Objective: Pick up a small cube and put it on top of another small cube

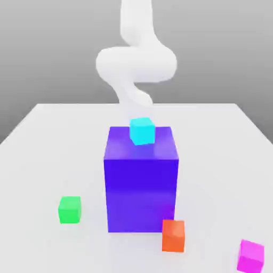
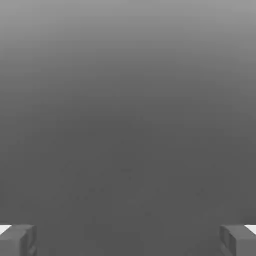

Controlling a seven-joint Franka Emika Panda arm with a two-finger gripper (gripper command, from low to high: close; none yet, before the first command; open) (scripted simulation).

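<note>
Lay near the table's front edge, at about five o'clock from the tall blue block: the small plain magenta-pink cube (image 1: pixel 250 255), flat on one face, upright, turned slightly so that one vertical edge faced the exterior camera. No long axis to speak of, all sides being equal.

Stood in the middle of the smooth white table (image 1: pixel 48 144): one large glossy blue-violet block (image 1: pixel 140 186), taller than wide. Rested on its top face, toward the far edge: one small cyan cube (image 1: pixel 142 131). Sat on the table at about eight o'clock from the block, apart from it: one small green cube (image 1: pixel 70 209). Sat just beside the block's near corner, at about five o'clock, between the block and the magenta-pink cube: one small orange-red cube (image 1: pixel 173 235). Counted in all: four small cubes of like size, one of each colour, and one big block.

Rose behind the block, at twelve o'clock: the smooth white robot arm (image 1: pixel 136 61), bent in an S-curve, its lower part hidden by the block. Beyond the table, a plain grey backdrop shading from dark to light.

Seen from the hand: two grey fingers (image 2: pixel 17 240), spread wide apart, released, with nothing between them and only a grey gradient ahead.
</note>
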